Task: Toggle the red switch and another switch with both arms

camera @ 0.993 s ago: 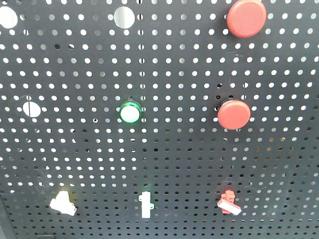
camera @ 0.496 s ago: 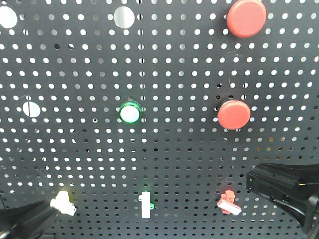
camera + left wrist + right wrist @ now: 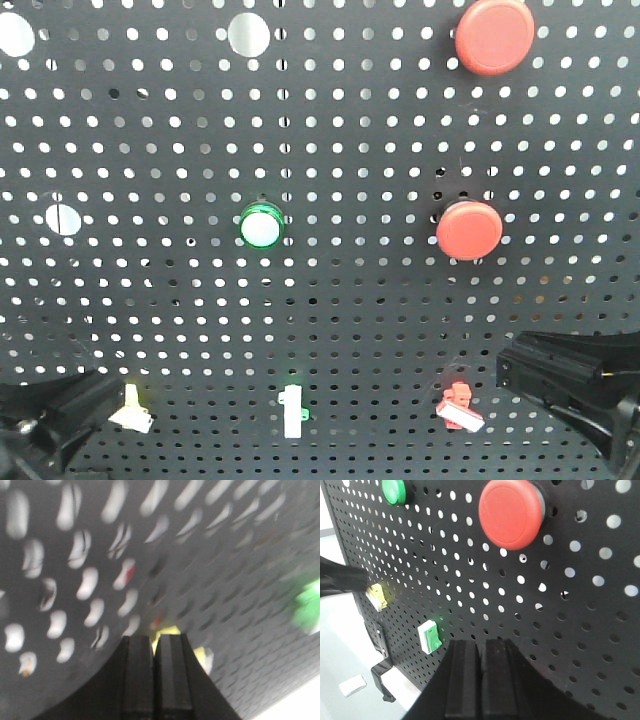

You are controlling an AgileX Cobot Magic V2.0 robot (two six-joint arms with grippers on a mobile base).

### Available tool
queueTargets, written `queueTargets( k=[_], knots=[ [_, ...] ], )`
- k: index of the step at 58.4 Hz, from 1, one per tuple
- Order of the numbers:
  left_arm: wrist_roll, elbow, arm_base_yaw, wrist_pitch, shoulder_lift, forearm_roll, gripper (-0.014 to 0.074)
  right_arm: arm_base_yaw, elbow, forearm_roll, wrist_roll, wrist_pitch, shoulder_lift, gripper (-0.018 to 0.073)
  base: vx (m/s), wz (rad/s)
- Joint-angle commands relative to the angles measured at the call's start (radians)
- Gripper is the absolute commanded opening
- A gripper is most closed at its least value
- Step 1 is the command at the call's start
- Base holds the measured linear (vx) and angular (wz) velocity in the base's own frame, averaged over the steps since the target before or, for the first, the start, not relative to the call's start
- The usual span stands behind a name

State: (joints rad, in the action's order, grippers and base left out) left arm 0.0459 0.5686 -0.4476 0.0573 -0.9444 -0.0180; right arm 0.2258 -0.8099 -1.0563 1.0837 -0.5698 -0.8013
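Low on the black pegboard (image 3: 350, 150), in a row of three small toggles, the red switch (image 3: 459, 407) sits at the right end. It has a small red body with a white lever tip slanting down and to the right, and it is far smaller than the round red push button (image 3: 468, 229) above it. The other switch (image 3: 131, 413) is at the left end of the row, pale yellow-white with a whitish lever that lies low across its base. Between them stands a green-based toggle (image 3: 292, 410) with an upright white lever. The left claw (image 3: 98, 397) comes in from the lower left corner, and in the front view its tip meets the pale switch's left edge. In the left wrist view its two dark fingers (image 3: 138, 675) are pressed together with only a thin seam between them, and the blurred yellow body of the switch (image 3: 170, 631) shows just past their ends. The right claw (image 3: 512, 368) reaches in from the lower right and stops just beside the red switch, with a strip of bare pegboard between them. In the right wrist view its fingers (image 3: 465, 680) are likewise closed together. The red switch cannot be seen in that view.
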Motion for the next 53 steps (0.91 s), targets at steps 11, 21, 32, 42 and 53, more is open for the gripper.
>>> queueTargets(
  k=[11,21,32,42,53],
  knots=[
    [-0.005,0.031,0.066,-0.010,-0.043,-0.004,0.0003,0.003,-0.029,-0.011,0.008,0.039,0.006,-0.0006,0.00,0.00],
    [-0.005,0.030,0.066,-0.020,-0.040,-0.004,0.0003,0.003,-0.029,-0.001,-0.003,0.035,0.006,-0.0006,0.00,0.01],
    [-0.005,-0.009,0.066,0.016,-0.039,-0.004,0.0003,0.003,-0.029,-0.001,-0.003,0.025,0.006,-0.0006,0.00,0.01],
    [-0.027,-0.062,0.065,0.047,-0.010,-0.006,0.0003,0.003,-0.029,-0.001,-0.003,-0.007,0.006,-0.0006,0.00,0.00],
    [-0.032,-0.138,0.065,0.057,0.087,-0.004,0.0003,0.003,-0.027,0.032,-0.003,-0.017,0.006,-0.0006,0.00,0.00]
  ],
)
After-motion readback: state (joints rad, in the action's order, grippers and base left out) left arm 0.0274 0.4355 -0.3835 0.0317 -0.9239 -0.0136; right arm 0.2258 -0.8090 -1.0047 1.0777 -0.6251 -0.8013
